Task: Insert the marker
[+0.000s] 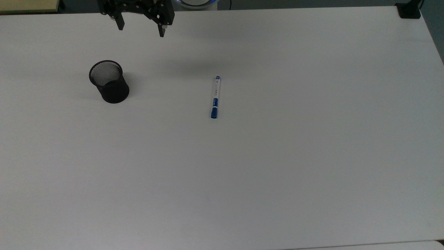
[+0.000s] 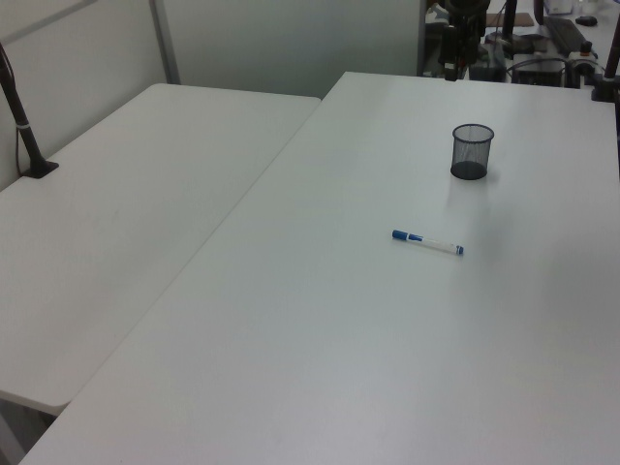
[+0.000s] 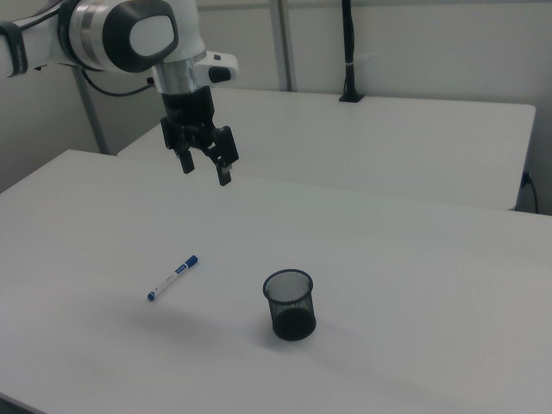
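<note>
High up, the end effector [image 3: 205,166] hangs in the air over the white bench [image 1: 277,156]. Its two fingers are spread apart and hold nothing. The marker [image 1: 215,97] lies flat on the bench, well apart from the black mesh cup [image 1: 109,82]. The cup stands upright, to the top view's left of the marker.

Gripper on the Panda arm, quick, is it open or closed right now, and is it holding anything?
Black two-finger gripper: open, holding nothing, up above the white table; the white marker with the blue cap lies apart from it.
</note>
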You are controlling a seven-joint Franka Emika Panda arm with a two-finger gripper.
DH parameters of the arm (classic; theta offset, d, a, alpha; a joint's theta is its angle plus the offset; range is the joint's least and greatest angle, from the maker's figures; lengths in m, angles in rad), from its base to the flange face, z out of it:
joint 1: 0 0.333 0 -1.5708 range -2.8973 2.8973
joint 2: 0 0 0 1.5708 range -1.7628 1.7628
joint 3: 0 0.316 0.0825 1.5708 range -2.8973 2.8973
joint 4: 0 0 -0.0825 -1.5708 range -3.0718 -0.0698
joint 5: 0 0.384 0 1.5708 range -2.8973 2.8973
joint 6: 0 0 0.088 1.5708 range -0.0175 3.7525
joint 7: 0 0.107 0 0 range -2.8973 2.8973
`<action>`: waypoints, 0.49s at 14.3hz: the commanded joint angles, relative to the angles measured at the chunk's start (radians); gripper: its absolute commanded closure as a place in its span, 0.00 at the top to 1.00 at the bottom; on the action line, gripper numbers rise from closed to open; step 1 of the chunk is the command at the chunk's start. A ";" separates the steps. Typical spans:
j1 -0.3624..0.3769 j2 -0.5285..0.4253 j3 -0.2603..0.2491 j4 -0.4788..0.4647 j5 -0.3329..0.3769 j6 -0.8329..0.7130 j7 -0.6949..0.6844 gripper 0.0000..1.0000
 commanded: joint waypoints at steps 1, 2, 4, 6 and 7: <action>0.007 -0.006 0.000 -0.003 -0.008 -0.023 -0.008 1.00; 0.007 -0.006 0.000 -0.003 -0.008 -0.023 -0.010 1.00; 0.007 -0.003 0.001 -0.003 -0.015 -0.022 -0.012 1.00; 0.009 -0.003 0.003 -0.003 -0.019 -0.022 -0.012 1.00; 0.009 -0.002 0.001 -0.003 -0.019 -0.020 -0.013 1.00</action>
